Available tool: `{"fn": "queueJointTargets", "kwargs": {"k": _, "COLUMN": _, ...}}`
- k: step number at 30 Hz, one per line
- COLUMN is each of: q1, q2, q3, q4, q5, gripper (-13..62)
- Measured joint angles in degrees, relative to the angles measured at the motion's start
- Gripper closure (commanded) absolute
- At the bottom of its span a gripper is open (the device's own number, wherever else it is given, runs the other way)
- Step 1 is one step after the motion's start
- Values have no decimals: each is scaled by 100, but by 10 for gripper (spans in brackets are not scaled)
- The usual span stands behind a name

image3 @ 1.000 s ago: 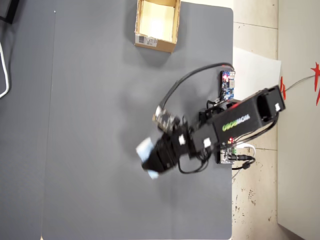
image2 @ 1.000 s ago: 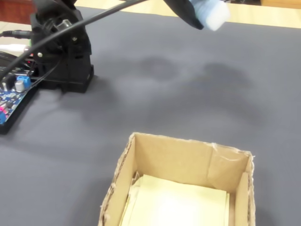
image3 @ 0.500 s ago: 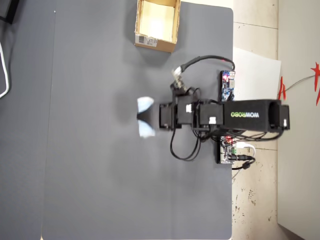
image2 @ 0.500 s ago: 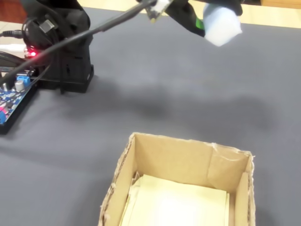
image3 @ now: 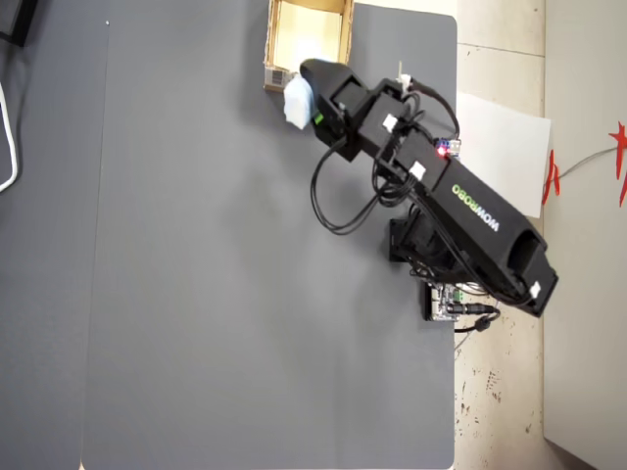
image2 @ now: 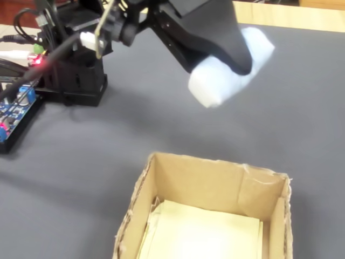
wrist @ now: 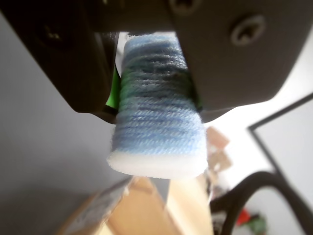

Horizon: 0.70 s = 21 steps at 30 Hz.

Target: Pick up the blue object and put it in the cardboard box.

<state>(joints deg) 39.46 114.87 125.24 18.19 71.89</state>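
Between the two dark jaws of the black claw (wrist: 156, 103) sits the pale light-blue ribbed block with a white underside (wrist: 157, 125), clamped on both flanks and lifted clear of the mat. The wrist view shows the block filling the gap between the jaws, with a strip of green showing at each jaw where it meets the block, and its white end jutting out past the jaw tips.

Just beyond that jutting end lies the small tan cardboard box with a pale yellowish inside (image2: 215, 183), open at the top. From the fixed view the block (image2: 229, 73) hangs in the air above the dark grey mat (image2: 161, 124), short of the box's rear wall and apart from it. From overhead the block (image3: 298, 101) overlaps the box's (image3: 276, 34) near corner, beside a small label patch on the outer side.

Behind the claw runs the black arm with its looping black cables (image3: 338, 201), back to the base at the mat's edge. The fixed view shows the small blue circuit board with red lights (image2: 13, 108) beside the base, well away from the claw. Only the overhead view shows the white sheet of paper (image3: 509, 147) lying off the mat behind the arm. Nothing lies on the mat between block and box.
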Motion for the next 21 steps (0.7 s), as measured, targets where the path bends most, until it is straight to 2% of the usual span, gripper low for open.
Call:
{"fn": "queueJointTargets", "kwargs": {"k": 8, "q1": 835, "q2": -1986, "q3": -1503, "q4": -9, "q5": -35, "gripper": 388}}
{"fn": "queueJointTargets", "kwargs": {"k": 17, "q1": 1274, "q2": -2584, "q3": -1644, "q4": 202, "q5": 9, "gripper": 375}}
{"fn": "queueJointTargets", "kwargs": {"k": 18, "q1": 1318, "q2": -2602, "q3": -1644, "q4": 229, "q5": 9, "gripper": 346}}
{"fn": "queueJointTargets", "kwargs": {"k": 19, "q1": 1327, "q2": -2602, "q3": -1644, "q4": 229, "q5": 35, "gripper": 279}}
{"fn": "queueJointTargets", "kwargs": {"k": 21, "q1": 1336, "q2": -2602, "q3": -1644, "q4": 299, "q5": 114, "gripper": 220}}
